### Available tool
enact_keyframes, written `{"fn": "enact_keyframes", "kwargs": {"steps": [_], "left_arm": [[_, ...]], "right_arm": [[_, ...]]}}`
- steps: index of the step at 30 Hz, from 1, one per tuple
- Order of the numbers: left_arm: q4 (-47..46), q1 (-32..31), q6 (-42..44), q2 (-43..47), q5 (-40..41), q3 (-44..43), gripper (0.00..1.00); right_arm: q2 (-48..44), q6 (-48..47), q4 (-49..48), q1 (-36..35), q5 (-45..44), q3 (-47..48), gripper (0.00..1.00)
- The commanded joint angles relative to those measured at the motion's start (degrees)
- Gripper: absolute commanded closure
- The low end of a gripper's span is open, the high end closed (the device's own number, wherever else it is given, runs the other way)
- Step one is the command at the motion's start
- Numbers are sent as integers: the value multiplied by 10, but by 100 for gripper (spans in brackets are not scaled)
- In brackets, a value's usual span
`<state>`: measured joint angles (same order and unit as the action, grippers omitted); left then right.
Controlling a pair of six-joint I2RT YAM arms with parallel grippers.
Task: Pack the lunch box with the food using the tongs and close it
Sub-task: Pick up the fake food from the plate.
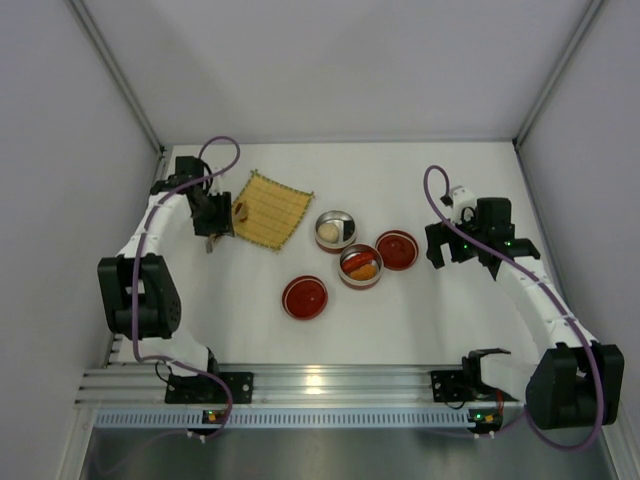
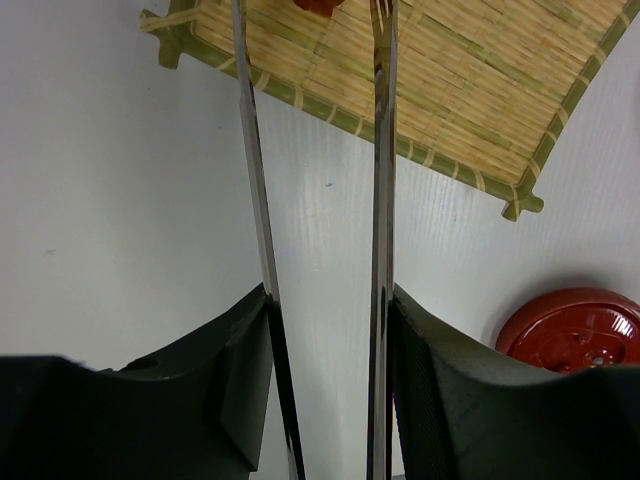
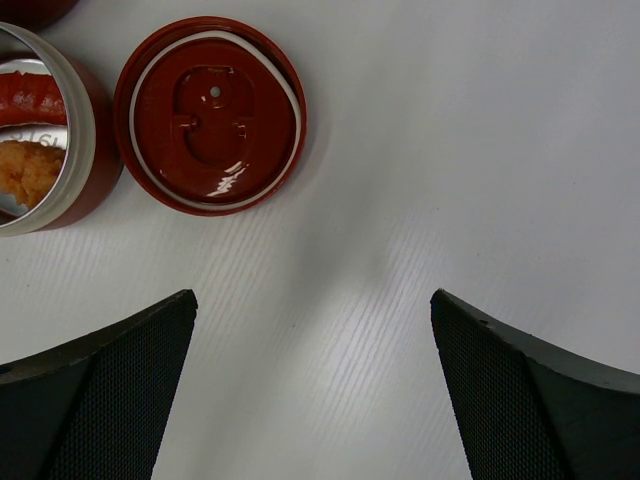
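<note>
My left gripper (image 2: 330, 300) is part open, holding the silver tongs (image 2: 383, 180), one finger pressed against each arm. The two arms stand a little apart and reach up to the yellow mat (image 2: 430, 80), where a red food piece (image 2: 318, 5) lies between their tips. From above, my left gripper (image 1: 212, 215) is at the mat's left edge, beside that food piece (image 1: 240, 210). The lunch box is two round open tins: one (image 1: 335, 230) holds white pieces, the other (image 1: 360, 265) holds red and orange food (image 3: 25, 170). My right gripper (image 3: 313, 330) hangs open over bare table.
Two red lids lie loose on the table, one (image 1: 397, 249) right of the tins and one (image 1: 305, 297) in front of them. The first lid (image 3: 215, 115) lies inner side up just ahead of my right gripper. White walls enclose the table on three sides.
</note>
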<state>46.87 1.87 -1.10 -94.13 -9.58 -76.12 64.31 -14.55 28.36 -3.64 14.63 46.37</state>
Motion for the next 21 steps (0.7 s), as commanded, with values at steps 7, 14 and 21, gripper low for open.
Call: {"fn": "enact_keyframes", "kwargs": {"steps": [7, 14, 21], "left_arm": [[-9, -13, 3, -28, 8, -39, 49], [-1, -14, 6, -41, 18, -41, 50], [8, -15, 6, -40, 20, -47, 55]], "right_arm": [[2, -2, 6, -1, -1, 12, 1], [2, -3, 6, -1, 0, 13, 1], [2, -2, 6, -1, -1, 13, 1]]}}
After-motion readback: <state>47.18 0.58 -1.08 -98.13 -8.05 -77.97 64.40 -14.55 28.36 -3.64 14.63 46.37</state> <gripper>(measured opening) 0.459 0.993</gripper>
